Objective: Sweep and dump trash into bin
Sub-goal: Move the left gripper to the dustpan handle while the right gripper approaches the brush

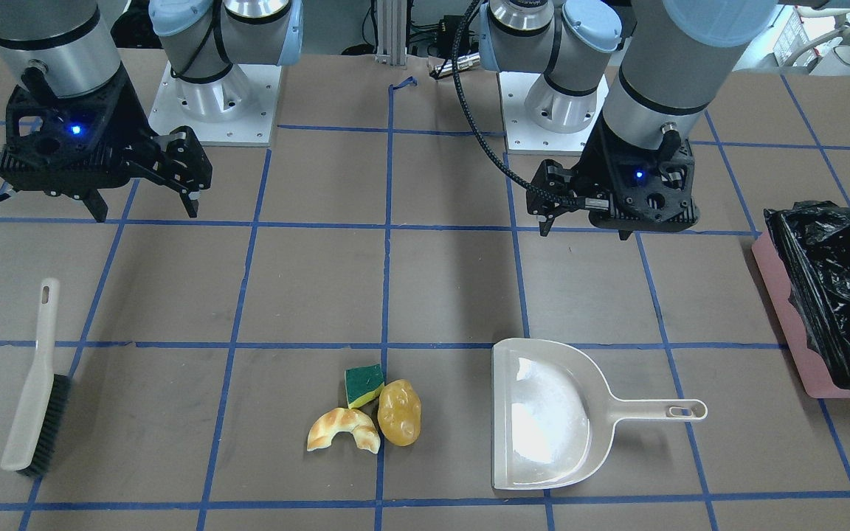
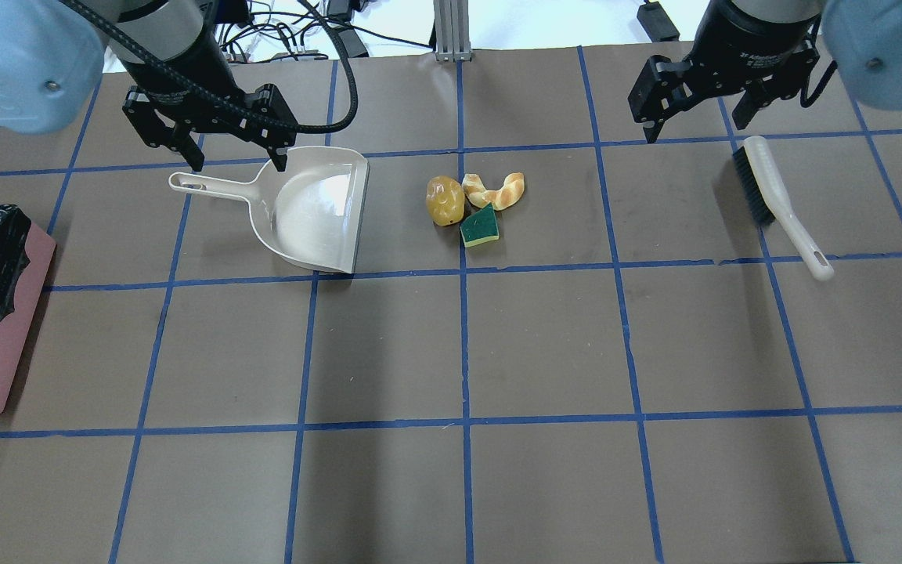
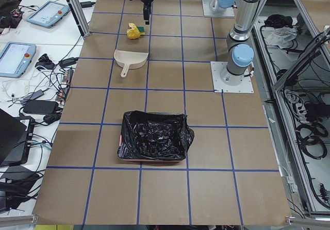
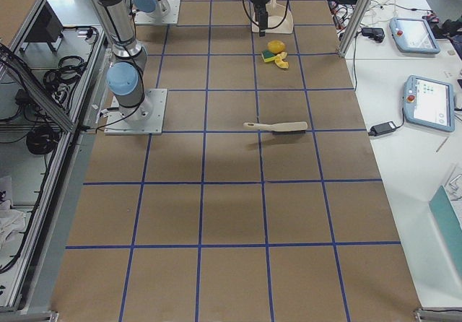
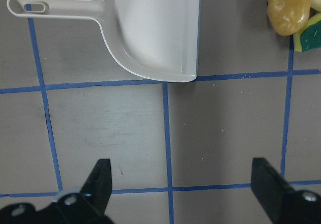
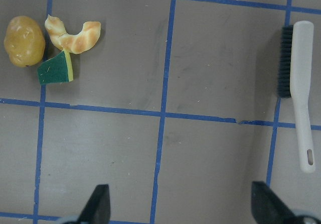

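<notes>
The trash lies together on the table: a golden croissant (image 1: pixel 344 429) (image 2: pixel 496 190) (image 6: pixel 74 35), a glossy potato-shaped lump (image 1: pixel 398 411) (image 2: pixel 445 200) (image 5: pixel 288 8) and a green-and-yellow sponge (image 1: pixel 364 385) (image 2: pixel 480 227) (image 6: pixel 56 69). The pink bin (image 1: pixel 790 317) (image 2: pixel 16 313), lined with a black bag, stands at the table's end on my left. My left gripper (image 1: pixel 582 230) (image 2: pixel 236 154) (image 5: pixel 183 189) hangs open and empty above the table near the dustpan. My right gripper (image 1: pixel 146 212) (image 2: pixel 694 125) (image 6: pixel 180 206) hangs open and empty near the brush.
A cream dustpan (image 1: pixel 550 413) (image 2: pixel 318 211) (image 5: pixel 155 28) lies flat beside the trash, its mouth towards it and its handle towards the bin. A cream brush (image 1: pixel 34 391) (image 2: pixel 780 200) (image 6: pixel 301 83) lies on the other side. Blue tape lines grid the brown table.
</notes>
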Robot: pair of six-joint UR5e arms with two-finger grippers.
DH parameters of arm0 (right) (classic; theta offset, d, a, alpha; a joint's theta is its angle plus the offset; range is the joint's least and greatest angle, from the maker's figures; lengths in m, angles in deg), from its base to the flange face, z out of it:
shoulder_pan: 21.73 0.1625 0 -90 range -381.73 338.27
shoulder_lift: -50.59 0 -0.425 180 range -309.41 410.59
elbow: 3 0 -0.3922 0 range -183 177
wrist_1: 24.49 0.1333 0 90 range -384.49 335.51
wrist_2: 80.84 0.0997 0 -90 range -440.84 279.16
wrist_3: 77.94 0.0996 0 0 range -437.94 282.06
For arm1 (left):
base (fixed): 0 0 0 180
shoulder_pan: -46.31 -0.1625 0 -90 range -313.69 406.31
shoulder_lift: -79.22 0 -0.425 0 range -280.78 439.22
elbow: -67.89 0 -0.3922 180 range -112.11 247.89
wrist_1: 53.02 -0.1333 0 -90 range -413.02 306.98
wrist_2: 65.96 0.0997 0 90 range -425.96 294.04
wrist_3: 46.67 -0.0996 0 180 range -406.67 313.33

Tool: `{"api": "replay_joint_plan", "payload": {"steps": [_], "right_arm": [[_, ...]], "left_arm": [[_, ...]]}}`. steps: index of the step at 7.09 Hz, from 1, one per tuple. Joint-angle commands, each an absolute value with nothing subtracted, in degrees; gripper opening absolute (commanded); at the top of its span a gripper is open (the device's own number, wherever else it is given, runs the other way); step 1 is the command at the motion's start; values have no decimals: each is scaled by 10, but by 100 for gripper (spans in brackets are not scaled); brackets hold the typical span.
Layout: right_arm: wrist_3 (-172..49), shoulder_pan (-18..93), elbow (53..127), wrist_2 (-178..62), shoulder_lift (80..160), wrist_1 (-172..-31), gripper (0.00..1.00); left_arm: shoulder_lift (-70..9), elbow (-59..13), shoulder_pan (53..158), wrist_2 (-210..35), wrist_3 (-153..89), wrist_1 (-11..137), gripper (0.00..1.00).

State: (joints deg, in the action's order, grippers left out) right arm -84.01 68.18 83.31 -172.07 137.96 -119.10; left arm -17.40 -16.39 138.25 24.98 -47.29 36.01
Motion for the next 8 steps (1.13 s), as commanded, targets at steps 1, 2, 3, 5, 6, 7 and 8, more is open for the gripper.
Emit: {"api": "replay_joint_plan", "payload": {"steps": [1, 2, 3, 5, 6, 7, 8], "right_arm": [[-840, 682, 833, -1722, 1380, -1187, 100], [-841, 682, 833, -1722, 1380, -1186, 100], [-844, 680, 833, -1722, 1379, -1187, 100], [-850, 674, 833, -1723, 1373, -1172, 100], [-850, 674, 833, -1719, 1357, -1176, 100], [-839, 674, 832, -1728, 1339, -1184, 100], [-841, 658, 833, -1730, 1325, -1194, 100]], "left_arm": [[-172, -164, 1382, 250, -473, 360, 100], [-171, -164, 1382, 250, -473, 360, 100], [-171, -164, 1382, 250, -473, 360, 100], [-172, -164, 1382, 250, -473, 360, 100], [-174, -164, 1382, 249, -475, 360, 100], [-181, -164, 1381, 249, -491, 357, 100], [-193, -166, 1378, 252, -542, 350, 100]]}}
